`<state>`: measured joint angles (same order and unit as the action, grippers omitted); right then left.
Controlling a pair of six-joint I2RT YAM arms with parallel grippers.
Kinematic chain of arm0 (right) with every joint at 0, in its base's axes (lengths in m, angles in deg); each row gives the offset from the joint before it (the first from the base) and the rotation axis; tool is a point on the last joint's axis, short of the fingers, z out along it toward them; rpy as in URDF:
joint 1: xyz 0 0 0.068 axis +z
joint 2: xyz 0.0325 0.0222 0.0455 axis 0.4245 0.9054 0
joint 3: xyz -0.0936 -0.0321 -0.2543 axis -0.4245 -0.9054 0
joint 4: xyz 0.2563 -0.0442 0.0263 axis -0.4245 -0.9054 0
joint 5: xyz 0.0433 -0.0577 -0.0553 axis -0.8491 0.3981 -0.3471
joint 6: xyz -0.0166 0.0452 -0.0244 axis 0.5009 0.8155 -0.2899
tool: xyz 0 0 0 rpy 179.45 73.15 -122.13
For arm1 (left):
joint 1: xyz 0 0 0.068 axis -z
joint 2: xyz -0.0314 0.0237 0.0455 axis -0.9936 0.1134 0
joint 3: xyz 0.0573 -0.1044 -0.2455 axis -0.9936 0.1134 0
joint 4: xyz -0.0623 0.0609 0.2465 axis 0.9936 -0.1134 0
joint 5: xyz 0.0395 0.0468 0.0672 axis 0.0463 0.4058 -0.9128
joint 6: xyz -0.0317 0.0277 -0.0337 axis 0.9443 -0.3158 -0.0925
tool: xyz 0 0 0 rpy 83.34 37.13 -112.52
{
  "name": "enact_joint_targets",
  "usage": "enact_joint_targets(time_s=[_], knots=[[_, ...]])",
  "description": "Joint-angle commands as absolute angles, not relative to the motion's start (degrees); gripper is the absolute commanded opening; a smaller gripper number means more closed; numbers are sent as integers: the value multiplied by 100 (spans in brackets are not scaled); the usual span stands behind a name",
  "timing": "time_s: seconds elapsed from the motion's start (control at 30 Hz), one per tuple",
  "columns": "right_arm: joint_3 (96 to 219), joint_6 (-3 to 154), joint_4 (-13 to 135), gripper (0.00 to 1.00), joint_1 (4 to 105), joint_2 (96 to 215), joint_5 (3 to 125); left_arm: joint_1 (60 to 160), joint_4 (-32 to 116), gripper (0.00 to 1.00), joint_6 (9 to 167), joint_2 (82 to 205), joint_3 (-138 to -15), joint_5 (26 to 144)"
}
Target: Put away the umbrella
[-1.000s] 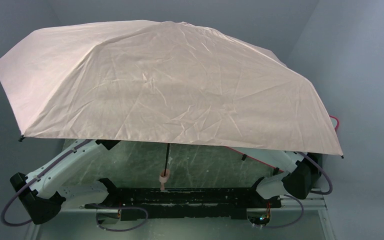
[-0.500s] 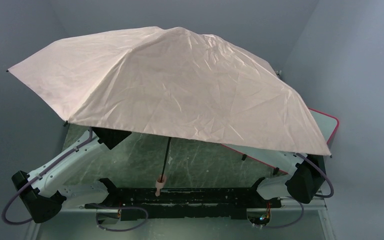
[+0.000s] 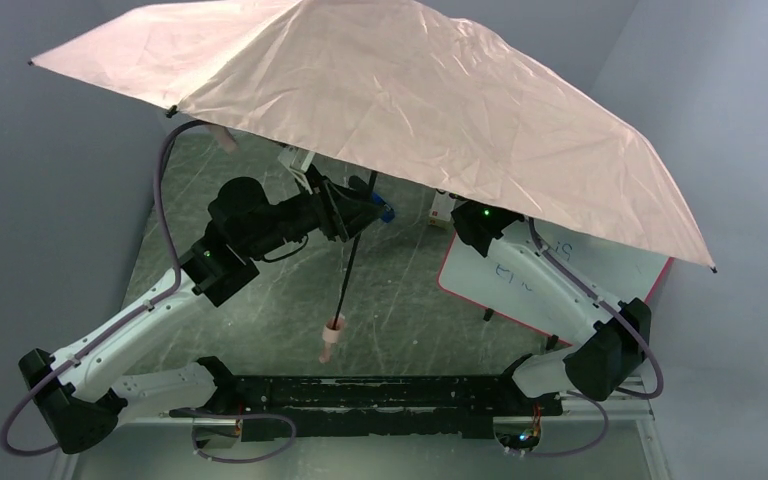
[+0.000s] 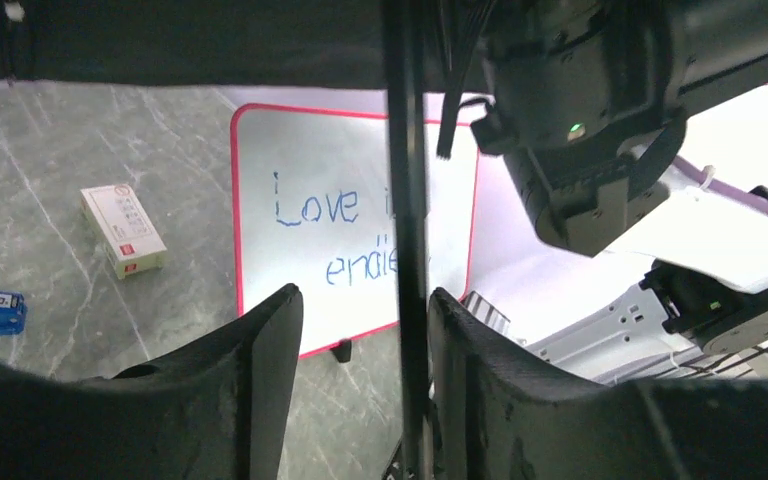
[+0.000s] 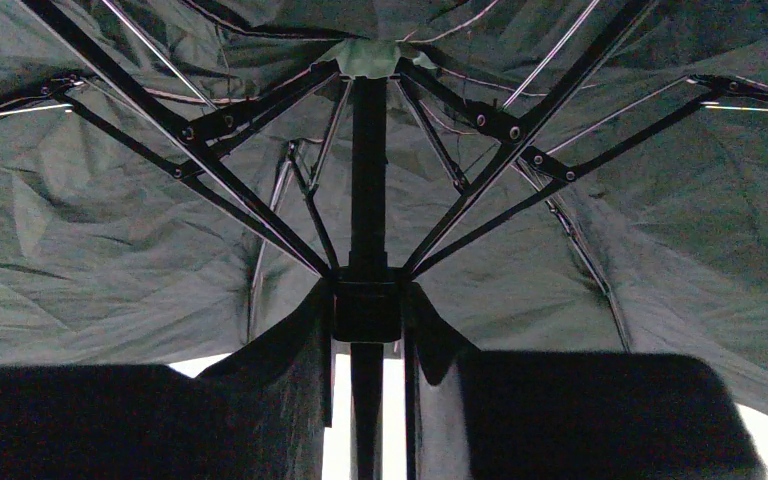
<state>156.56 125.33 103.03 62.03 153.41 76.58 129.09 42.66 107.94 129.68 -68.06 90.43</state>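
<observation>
Above the table's (image 3: 260, 305) middle, umbrella (image 3: 410, 110) is hanging open, tilted | left gripper (image 4: 365, 295) is straddling shaft (image 4: 405, 200), jaws parted | right gripper (image 5: 366, 290) is clamping runner (image 5: 366, 312) | step: likely collapsing it | next: probably calling for steadying shaft, drawing runner toward handle (image 3: 331, 340)

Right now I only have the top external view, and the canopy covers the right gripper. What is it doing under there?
Observer: The right wrist view shows the right gripper clamped on the umbrella at the black hub where the ribs meet the shaft.
Operator: And the other one, is it pinching the shaft?
Observer: No. In the left wrist view the left gripper is open. The shaft passes between its fingers, close to one and clear of the other.
Operator: Can you read the whiteboard?
Observer: Partly. It has blue handwriting beginning with "Love", and the shaft hides part of the rest.
</observation>
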Motion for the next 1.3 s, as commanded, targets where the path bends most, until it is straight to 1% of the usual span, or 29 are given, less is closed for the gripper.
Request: enact_joint_targets(time_s=[0.0, 0.07, 0.17, 0.23, 0.33, 0.37, 0.6, 0.67, 0.7, 0.83, 0.97, 1.27], knots=[[16038, 12730, 10818, 0, 6163, 15424, 7694, 12919, 4511, 55, 10838, 12893, -6610, 9453], [16085, 12728, 10857, 0, 6156, 15457, 7682, 12919, 4571, 55, 10873, 12911, -6570, 9579], [16141, 12707, 10872, 0, 6133, 15472, 7686, 12919, 4554, 49, 10867, 12920, -6549, 9648], [16155, 12674, 10858, 0, 6129, 15458, 7679, 12920, 4530, 36, 10852, 12897, -6533, 9653], [16126, 12572, 10805, 0, 6128, 15434, 7620, 12919, 4555, 8, 10866, 12882, -6525, 9618], [16092, 12551, 10771, 0, 6130, 15417, 7573, 12919, 4564, 5, 10867, 12893, -6532, 9604], [15487, 12088, 10480, 0, 6122, 15237, 7398, 12919, 5103, 5, 11164, 13282, -6827, 9763], [15328, 11925, 10243, 0, 6128, 15167, 7242, 12919, 5196, 5, 11170, 13352, -6977, 9629], [15161, 11883, 10221, 0, 6159, 15118, 6952, 12919, 5223, 5, 11148, 13396, -7059, 9529], [14307, 11743, 10035, 0, 6547, 14701, 7006, 12919, 5292, 5, 11000, 13509, -7321, 9235], [13774, 11648, 9904, 0, 6898, 14409, 7187, 12903, 5302, 5, 10921, 13615, -7518, 9092], [13763, 11758, 9821, 0, 7074, 14530, 7177, 12893, 5174, 5, 10792, 13599, -7642, 8887]])
